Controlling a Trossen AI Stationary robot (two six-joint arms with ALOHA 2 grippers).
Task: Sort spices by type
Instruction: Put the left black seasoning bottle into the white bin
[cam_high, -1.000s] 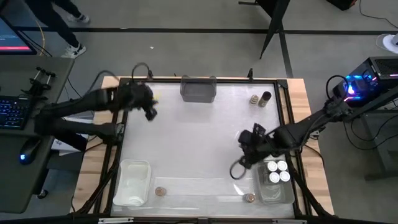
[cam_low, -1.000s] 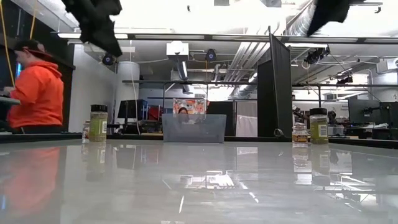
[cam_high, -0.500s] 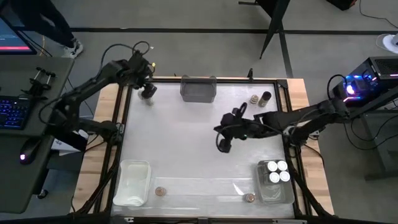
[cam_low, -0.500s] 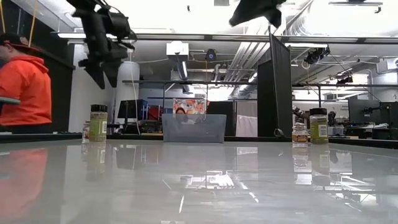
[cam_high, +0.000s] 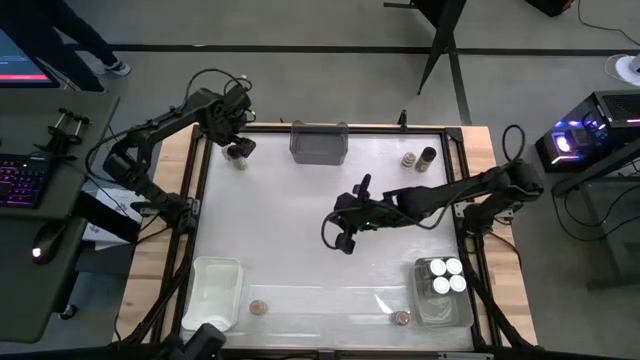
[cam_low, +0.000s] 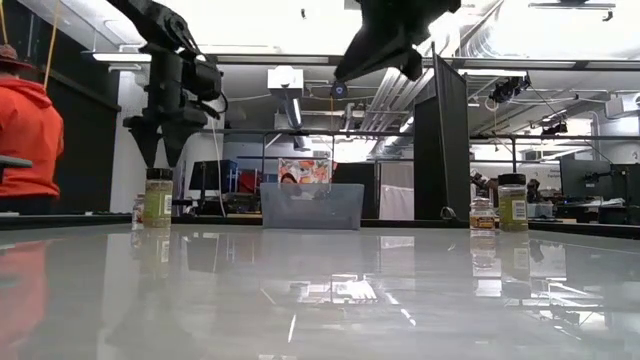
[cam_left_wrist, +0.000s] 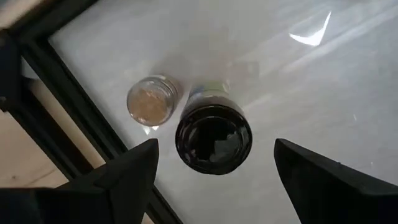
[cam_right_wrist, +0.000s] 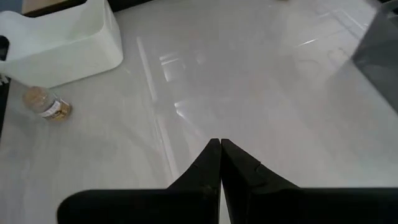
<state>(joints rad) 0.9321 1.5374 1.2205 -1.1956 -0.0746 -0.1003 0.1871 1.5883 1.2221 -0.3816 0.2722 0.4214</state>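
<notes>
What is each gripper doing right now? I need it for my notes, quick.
Left gripper: open, above the dark-lidded jar, holding nothing.
Right gripper: shut, empty, over mid-table.

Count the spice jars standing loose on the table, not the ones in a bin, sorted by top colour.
cork-topped jars: 4
dark-lidded jars: 2
Total loose on the table: 6

Glossy white tabletop (cam_high: 300, 210) — wooden edge (cam_high: 170, 240).
</notes>
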